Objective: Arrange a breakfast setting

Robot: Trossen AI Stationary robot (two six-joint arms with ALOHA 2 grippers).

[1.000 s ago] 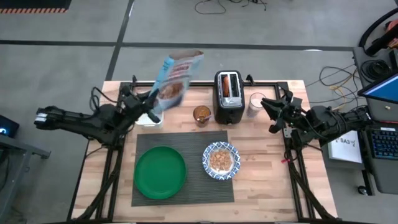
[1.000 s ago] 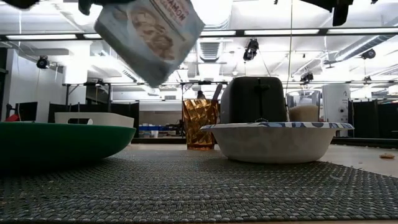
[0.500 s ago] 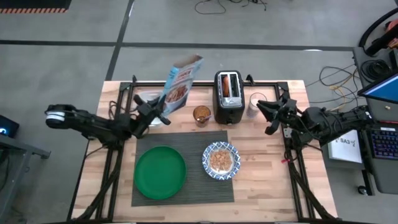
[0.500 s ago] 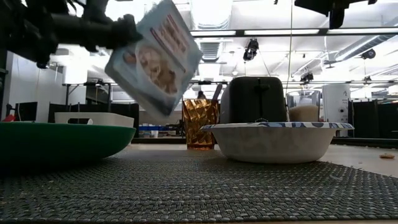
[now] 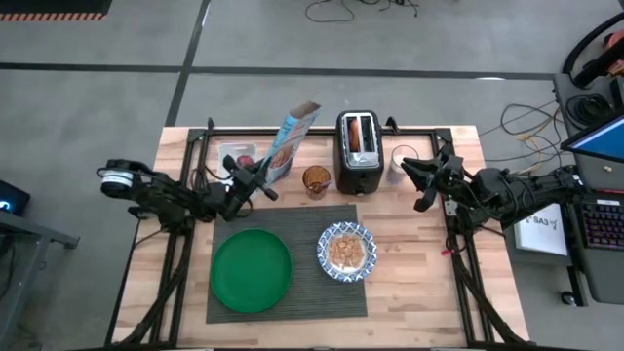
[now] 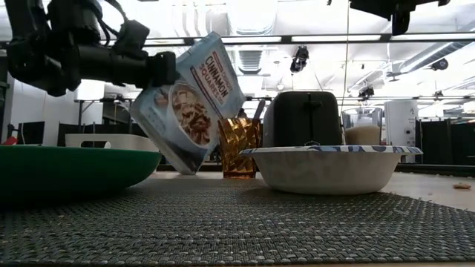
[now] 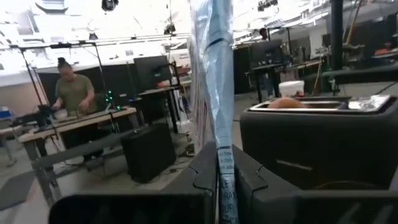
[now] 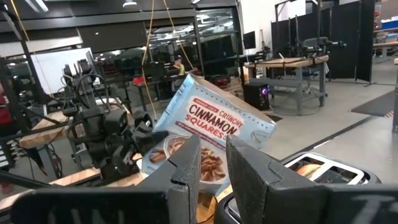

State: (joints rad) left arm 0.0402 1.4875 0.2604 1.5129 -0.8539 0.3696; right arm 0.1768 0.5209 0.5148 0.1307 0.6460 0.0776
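Observation:
A light blue cereal box [image 5: 289, 146] [image 6: 191, 100] hangs tilted beside the amber glass [image 5: 316, 179], left of the black toaster [image 5: 358, 151], with my left gripper [image 5: 257, 181] [image 6: 165, 69] shut on it. The patterned bowl [image 5: 346, 252] holds cereal. It stands on the dark ribbed placemat [image 5: 292, 219] beside the green plate [image 5: 251, 270]. My right gripper [image 5: 417, 183] [image 8: 212, 163] waits open and high at the table's right, near a glass of milk [image 5: 401, 163], holding nothing. A spoon handle sticks up out of the amber glass; the bagel does not show apart from something in the toaster's slot. My left gripper pinches the cereal box between its two fingers at a narrow side edge [image 7: 222, 167], above mid-height [image 6: 178, 70]. The fingers come in level from the table's left. The box leans with its open top [image 5: 307, 107] toward the far right. I cannot tell whether its lower corner [image 6: 180, 169] touches the table.
A white tray [image 5: 237, 156] with something red in it sits at the far left, behind the left gripper. The toaster, amber glass and milk glass line the far edge. Bare wood lies right of the placemat and along the near edge. A person works at a bench beyond the table.
My left gripper has come down and toward the table's right edge with the cereal box. The box was high above the far left corner. It now hangs low beside the amber glass, still tilted and held throughout.

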